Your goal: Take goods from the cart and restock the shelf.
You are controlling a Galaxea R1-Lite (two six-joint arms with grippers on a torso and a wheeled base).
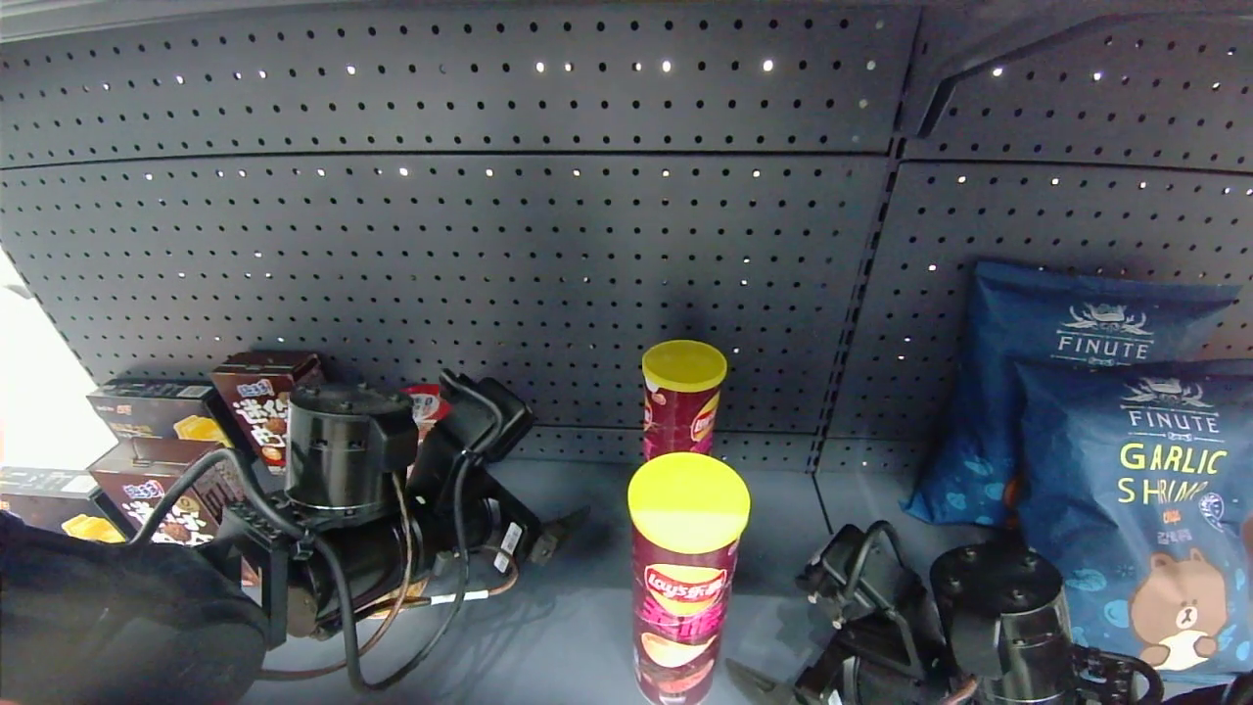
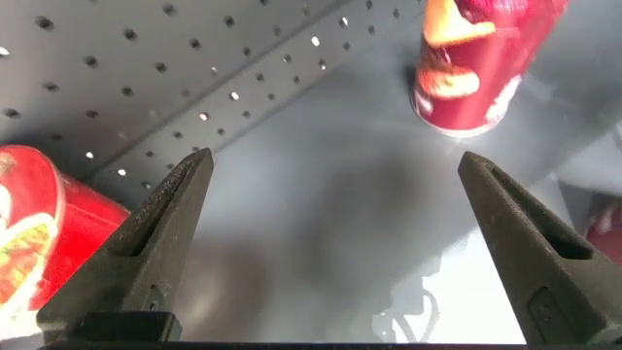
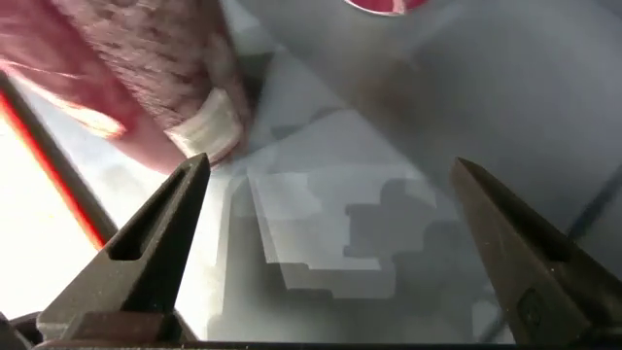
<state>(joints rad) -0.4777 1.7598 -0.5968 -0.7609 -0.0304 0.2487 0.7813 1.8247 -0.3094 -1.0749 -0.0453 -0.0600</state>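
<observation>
Grey shelf (image 1: 578, 607) with pegboard back (image 1: 489, 245), front can (image 1: 688, 578) before rear can (image 1: 683, 397), left tool (image 2: 335, 157) spread, right tool (image 3: 330, 163) spread

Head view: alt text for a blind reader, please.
A tall maroon cardboard chip can with a yellow lid stands behind a second can on a grey shelf. The left claw and right claw sit low either side; dark snack boxes left, blue snack bags right.

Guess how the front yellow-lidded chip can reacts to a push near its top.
The front chip can is tall and narrow, standing upright on the shelf, so a high push would probably tip it. Once down, its round body would likely roll. Its wall looks smooth, so a loose grip may slip.
</observation>
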